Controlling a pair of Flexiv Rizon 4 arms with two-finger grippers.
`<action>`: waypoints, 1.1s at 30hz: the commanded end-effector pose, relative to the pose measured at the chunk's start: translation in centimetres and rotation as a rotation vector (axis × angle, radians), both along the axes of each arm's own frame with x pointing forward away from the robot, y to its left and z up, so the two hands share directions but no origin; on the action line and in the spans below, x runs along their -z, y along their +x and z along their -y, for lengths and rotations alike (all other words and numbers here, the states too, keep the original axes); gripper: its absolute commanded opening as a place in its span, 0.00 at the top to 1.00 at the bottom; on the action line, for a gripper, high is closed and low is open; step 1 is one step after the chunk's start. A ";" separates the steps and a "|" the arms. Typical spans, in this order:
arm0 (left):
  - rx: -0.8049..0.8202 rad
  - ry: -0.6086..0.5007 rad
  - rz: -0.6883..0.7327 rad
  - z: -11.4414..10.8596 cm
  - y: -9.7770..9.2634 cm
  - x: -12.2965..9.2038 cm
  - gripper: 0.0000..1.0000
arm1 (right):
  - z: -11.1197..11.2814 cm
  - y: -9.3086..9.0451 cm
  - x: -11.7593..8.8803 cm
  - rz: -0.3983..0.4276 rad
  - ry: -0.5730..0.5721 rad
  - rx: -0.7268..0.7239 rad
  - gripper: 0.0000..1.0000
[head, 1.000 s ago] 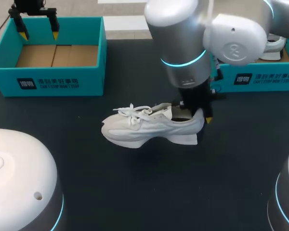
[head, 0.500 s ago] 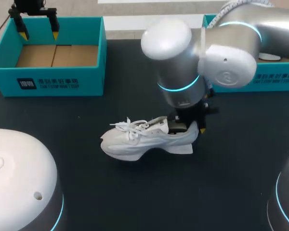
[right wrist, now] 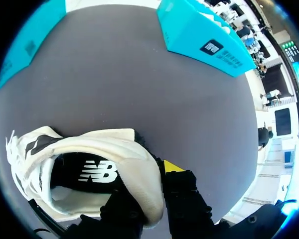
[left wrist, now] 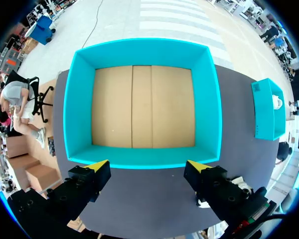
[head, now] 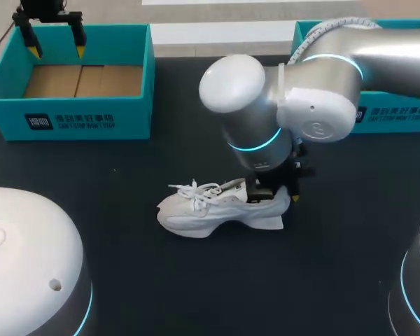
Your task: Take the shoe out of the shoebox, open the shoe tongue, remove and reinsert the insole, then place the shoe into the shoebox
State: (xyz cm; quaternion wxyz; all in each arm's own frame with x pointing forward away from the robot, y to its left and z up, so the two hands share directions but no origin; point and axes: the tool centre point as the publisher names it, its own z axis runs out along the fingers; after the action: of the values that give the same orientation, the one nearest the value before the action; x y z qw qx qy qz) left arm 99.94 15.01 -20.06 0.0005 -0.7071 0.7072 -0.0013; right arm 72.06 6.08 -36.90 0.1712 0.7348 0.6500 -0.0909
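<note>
Table (head: 161, 280): dark grey and matte, it spanned the head view.
Far edge: ran straight from side to side.
Light: fell evenly, leaving soft shadows.

Dark table (head: 196, 294). 2 teal boxes stand on it at the far edge, left box (head: 70, 120) and right box (head: 399, 115), well apart. White shoe (head: 203, 213) sits mid-table, sole down, toe pointing left.

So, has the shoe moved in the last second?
Yes. In the head view the shoe has shifted farther from the left box, nearer the camera.
</note>
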 end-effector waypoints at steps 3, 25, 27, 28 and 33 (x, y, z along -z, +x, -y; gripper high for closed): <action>0.000 0.001 -0.001 0.0 0.0 0.0 0.00 | -0.4 0.5 1.6 -0.013 0.011 0.017 1.00; 0.000 0.001 -0.001 0.0 0.0 0.0 0.00 | -1.1 -0.5 -4.2 -0.044 0.063 -0.057 0.00; 0.000 0.001 -0.001 0.0 0.0 0.0 0.00 | -1.0 -0.4 -5.2 -0.037 0.067 -0.075 0.00; 0.000 0.001 -0.001 0.0 0.0 0.0 0.00 | -0.9 -0.4 -5.7 -0.038 0.080 -0.089 0.00; 0.000 0.001 -0.001 0.0 0.0 0.0 0.00 | -1.0 -0.5 -7.7 -0.042 0.111 -0.179 0.00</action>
State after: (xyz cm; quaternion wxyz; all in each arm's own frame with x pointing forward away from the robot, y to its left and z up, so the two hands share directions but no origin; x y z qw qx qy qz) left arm 99.95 15.00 -20.06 0.0005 -0.7070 0.7073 -0.0013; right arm 72.01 8.26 -30.60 0.1344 0.6861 0.7114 -0.0714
